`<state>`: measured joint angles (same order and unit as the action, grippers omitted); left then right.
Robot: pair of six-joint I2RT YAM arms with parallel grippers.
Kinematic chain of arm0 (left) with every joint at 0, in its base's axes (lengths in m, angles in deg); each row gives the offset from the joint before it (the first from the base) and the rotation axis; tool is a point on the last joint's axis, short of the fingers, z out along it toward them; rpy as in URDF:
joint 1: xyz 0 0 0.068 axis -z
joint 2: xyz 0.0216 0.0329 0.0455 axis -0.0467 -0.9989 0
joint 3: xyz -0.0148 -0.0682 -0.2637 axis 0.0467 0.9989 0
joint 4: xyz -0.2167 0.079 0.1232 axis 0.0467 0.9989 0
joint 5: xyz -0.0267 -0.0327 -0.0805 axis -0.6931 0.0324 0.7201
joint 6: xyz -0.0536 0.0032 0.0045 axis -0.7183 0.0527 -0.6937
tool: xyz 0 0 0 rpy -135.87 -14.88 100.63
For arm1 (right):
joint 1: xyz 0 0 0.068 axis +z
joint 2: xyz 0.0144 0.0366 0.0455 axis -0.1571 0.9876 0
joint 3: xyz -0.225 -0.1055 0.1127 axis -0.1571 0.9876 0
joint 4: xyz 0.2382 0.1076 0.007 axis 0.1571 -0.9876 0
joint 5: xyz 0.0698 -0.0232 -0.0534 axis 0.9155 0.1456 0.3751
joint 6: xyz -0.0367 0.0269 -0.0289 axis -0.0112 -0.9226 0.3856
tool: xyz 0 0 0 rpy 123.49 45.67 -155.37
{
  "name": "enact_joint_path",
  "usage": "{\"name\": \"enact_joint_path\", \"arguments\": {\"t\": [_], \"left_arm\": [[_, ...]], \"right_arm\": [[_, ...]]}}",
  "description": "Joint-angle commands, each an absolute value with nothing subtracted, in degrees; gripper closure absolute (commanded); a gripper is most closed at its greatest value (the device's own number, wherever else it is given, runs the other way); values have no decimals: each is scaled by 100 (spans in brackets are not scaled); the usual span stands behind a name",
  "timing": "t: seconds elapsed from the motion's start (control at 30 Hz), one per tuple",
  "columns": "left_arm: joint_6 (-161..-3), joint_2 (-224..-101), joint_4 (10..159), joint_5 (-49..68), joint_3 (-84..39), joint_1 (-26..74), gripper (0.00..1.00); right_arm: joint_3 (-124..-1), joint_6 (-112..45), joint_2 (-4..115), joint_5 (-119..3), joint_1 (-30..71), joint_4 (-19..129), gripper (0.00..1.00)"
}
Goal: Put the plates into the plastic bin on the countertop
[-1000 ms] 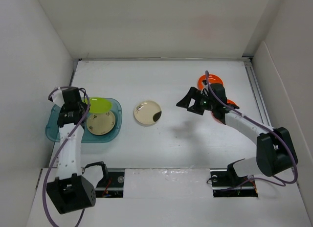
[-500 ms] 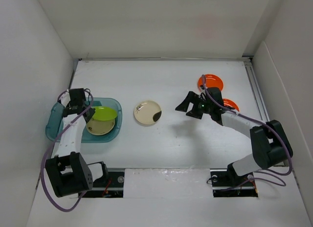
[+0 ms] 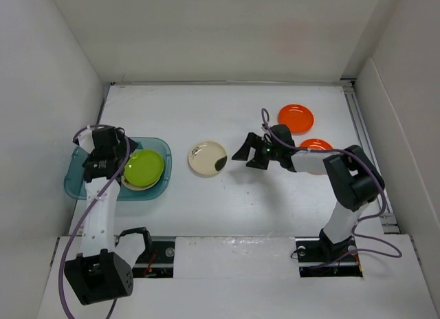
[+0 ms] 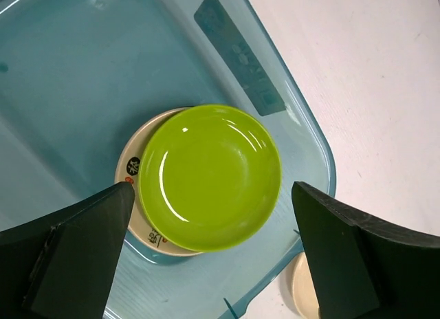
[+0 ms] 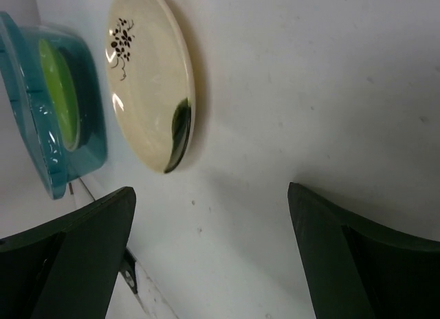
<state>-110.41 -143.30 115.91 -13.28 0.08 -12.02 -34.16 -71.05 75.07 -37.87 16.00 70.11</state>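
Plastic bin (image 3: 71, 185): sits on the white desk (image 3: 227, 106), far left, in front of the left arm's base.
Left hand (image 3: 104, 156): hovers over the bin. Its fingers are spread wide with nothing between them.
Lime green plate (image 4: 210, 177): lies flat inside the bin at its right end, stacked on a cream plate with dark marks (image 4: 128, 173), of which only the left edge shows.
Second cream plate (image 3: 207, 158): lies flat on the desk just right of the bin and outside it, between the bin and the right hand.
Right hand (image 3: 248, 155): is low over the desk, right of the bin and near the second cream plate. Its fingers are parted and empty, and their opening faces that plate's rim.
Key relation: the second cream plate lies on the bin side of the right hand, and the right hand is clearly the nearer of the two. The plate is round, so there is no long axis to line up with.
Orange plates: one (image 3: 295, 117) lies far right of the bin toward the back. The other (image 3: 317, 145) is partly hidden under the right forearm.
Likely next step: the right hand reaches the short way to the second cream plate's near rim.
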Motion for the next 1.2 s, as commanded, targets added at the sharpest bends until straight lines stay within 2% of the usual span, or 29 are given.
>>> {"name": "enact_joint_path", "arguments": {"t": [0.0,0.1,0.17,0.23,0.27,0.3,0.37,0.47,0.5,0.53,0.67,0.73,0.87,1.03,1.17], "left_arm": [[-10744,-14242,11454,-973,-164,-1191,0],[-10437,-14312,11216,-349,-112,-1191,0],[-10234,-14382,11137,-42,-172,-1191,0],[-10068,-14436,11085,169,-243,-1191,0],[-10066,-14436,11084,267,-296,-1191,0],[-9988,-14436,11084,381,-357,-1191,0],[-9865,-14339,11084,531,-506,-1191,0],[-9689,-14199,11084,908,-761,-1191,0],[-9566,-14199,11084,1214,-762,-1191,0],[-9565,-14199,11023,1365,-840,-1191,0],[-9573,-14322,10585,2339,-553,-1191,0],[-9574,-14269,10321,2604,-376,-1191,0],[-9442,-14532,10110,3332,-138,-1191,0],[-9390,-14637,9862,3897,143,-1191,0],[-9337,-14691,9862,3959,284,-1191,10]], "right_arm": [[-3891,-7166,7940,-3870,1829,7321,2],[-4269,-7316,8362,-3870,1934,7321,14],[-4524,-7500,8652,-3870,1996,7321,26],[-4735,-7553,8845,-3809,1997,7234,41],[-4850,-7623,9055,-3757,2066,7172,52],[-4973,-7623,9153,-3756,2067,7102,57],[-5272,-7676,9346,-3756,2181,6865,67],[-5457,-7676,9418,-3888,2243,6733,76],[-5457,-7728,9470,-3888,2243,6732,94],[-5527,-7729,9470,-3836,2243,6732,100],[-5361,-7922,8963,-4043,2243,6732,100],[-5299,-7792,8288,-4405,2356,6295,100],[-6010,-7317,7582,-5118,2795,5142,100],[-6809,-7202,7660,-4126,3086,5018,100],[-7196,-7202,7853,-3853,3201,5071,100]]}}
